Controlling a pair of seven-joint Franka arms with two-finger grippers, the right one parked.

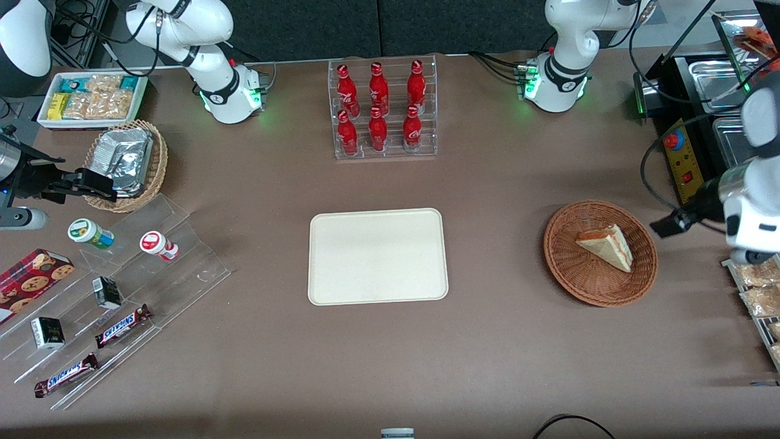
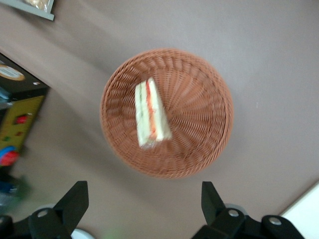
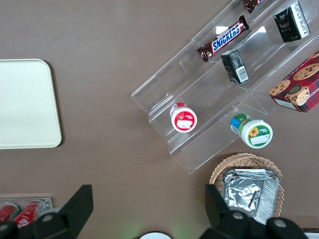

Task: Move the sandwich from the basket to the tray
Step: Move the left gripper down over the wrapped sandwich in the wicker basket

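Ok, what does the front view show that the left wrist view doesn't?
Only the front view shows the cola bottles and the whole tray. Both views show the gripper with its fingers open, hovering above the table beside the basket. Both show the sandwich lying in the basket.

Brown matte table under even light, dark panel wall above it.

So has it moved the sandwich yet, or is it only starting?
Only starting. The sandwich lies in the basket, untouched, and the tray holds nothing. The claw hangs open above the basket, gripping nothing. Grabbing, carrying and setting down are all left.
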